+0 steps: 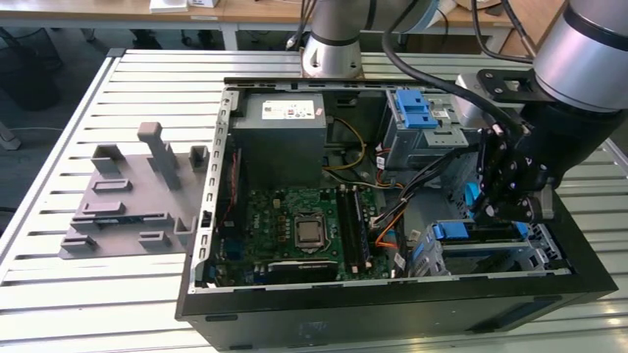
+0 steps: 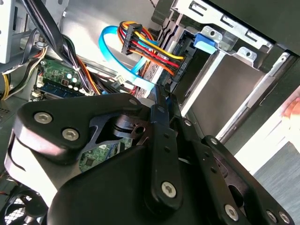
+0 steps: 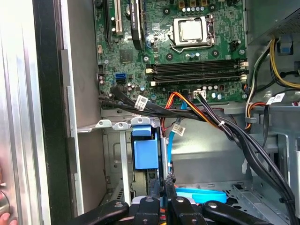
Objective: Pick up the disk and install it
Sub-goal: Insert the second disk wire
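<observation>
One gripper (image 2: 161,96), fingers pinched together on nothing I can see, inside one open computer case (image 1: 393,305); two blue-latched drive bays, upper (image 1: 417,121) and lower (image 1: 549,254); one disk (image 1: 486,237) seated in the lower bay, just beneath the fingertips.

Bright, even daylight, soft shadows inside the case (image 1: 294,309), blown-out glare at wrist-view edges.
</observation>
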Controlling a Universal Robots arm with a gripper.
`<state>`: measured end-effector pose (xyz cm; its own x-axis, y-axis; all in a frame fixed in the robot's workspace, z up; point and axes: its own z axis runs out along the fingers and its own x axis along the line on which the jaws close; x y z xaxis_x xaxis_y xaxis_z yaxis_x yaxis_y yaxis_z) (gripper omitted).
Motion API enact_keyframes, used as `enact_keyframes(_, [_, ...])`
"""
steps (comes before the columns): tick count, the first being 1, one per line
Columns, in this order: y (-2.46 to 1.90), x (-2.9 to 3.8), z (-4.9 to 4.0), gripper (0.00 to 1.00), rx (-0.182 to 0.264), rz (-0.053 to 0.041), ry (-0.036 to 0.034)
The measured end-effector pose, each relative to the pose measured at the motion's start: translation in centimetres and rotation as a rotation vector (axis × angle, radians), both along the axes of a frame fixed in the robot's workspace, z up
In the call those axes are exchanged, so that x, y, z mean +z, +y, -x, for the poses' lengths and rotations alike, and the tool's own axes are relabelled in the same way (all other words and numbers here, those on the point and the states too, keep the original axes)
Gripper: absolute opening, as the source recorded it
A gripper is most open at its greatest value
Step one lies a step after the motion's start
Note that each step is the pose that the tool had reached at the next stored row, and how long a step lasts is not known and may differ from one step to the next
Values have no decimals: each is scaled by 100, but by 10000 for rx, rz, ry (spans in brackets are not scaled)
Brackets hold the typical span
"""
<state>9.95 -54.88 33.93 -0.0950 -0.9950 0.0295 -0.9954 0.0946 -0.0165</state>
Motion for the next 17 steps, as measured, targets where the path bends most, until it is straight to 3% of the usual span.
enact_keyframes(17, [-33,-34,-27,16,-1,-17,4])
